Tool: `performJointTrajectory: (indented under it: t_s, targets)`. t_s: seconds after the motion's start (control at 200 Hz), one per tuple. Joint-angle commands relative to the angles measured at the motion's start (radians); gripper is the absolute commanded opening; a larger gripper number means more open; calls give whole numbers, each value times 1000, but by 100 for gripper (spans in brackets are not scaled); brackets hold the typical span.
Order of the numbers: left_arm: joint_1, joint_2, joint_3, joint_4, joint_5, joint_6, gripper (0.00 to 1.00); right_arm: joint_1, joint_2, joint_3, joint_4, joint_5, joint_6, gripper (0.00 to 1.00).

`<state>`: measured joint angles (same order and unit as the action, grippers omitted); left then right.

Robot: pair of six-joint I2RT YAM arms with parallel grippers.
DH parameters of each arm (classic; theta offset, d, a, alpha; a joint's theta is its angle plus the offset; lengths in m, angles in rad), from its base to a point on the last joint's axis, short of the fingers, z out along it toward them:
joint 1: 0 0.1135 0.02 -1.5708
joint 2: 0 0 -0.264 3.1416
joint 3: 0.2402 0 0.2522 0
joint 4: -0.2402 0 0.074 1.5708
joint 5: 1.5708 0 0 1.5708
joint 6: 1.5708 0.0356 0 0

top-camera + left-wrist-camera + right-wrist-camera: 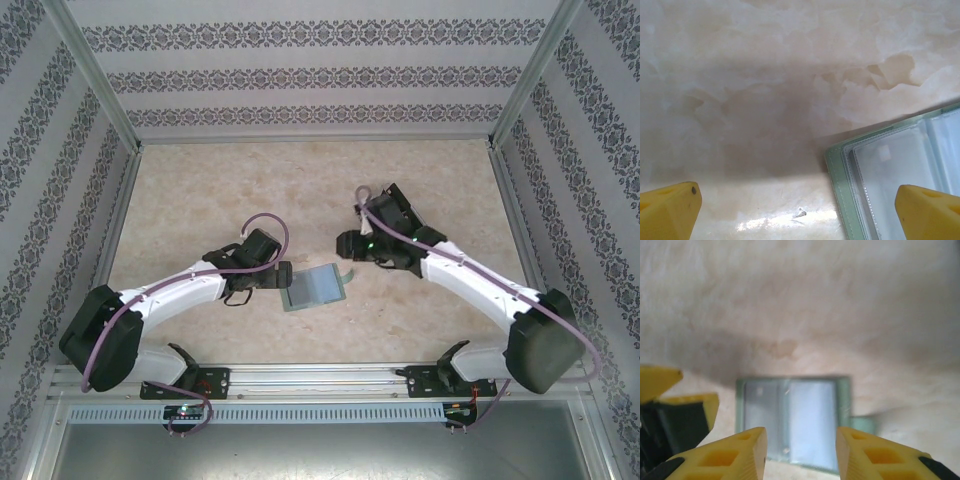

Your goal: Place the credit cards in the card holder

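The card holder (314, 287) lies open on the marble table between the two arms, sage-green rim up, with pale clear pockets inside. Its closing tab (863, 424) sticks out on one side. My left gripper (277, 279) is low at the holder's left edge and stands wide open; in the left wrist view its fingers straddle the corner of the card holder (875, 180), gripper (797, 195) holding nothing. My right gripper (346, 244) hovers just off the holder's far right corner. In the right wrist view the right gripper (801, 437) is open, with the card holder (800, 415) seen beyond the gap. The credit cards are out of view.
Patterned walls (320, 75) and metal posts fence in the table (300, 180) on three sides. A bare marble top stretches behind the holder. A yellow finger of the left gripper (675, 400) shows at the left of the right wrist view, close to the holder.
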<state>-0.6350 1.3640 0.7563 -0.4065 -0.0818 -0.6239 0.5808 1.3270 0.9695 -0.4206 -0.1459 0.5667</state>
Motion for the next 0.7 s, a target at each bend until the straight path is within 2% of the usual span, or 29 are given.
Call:
performJointTrajectory:
  t_s: [0.0,0.15,0.28,0.495,0.695]
  targets:
    - [-11,6,21,14,-11,15,100,-62,13,63,-247,191,-155,41]
    - [-11,6,24,-2,-15,23,100,-82,100,157,-378,414,-268,39]
    - [-11,1,25,-8,-13,23,100,-82,159,200,-418,535,-319,36]
    - [-11,0,27,-11,-14,22,100,-85,227,234,-433,612,-368,35]
    - [-11,0,27,-11,-13,23,100,-100,270,225,-413,619,-379,34]
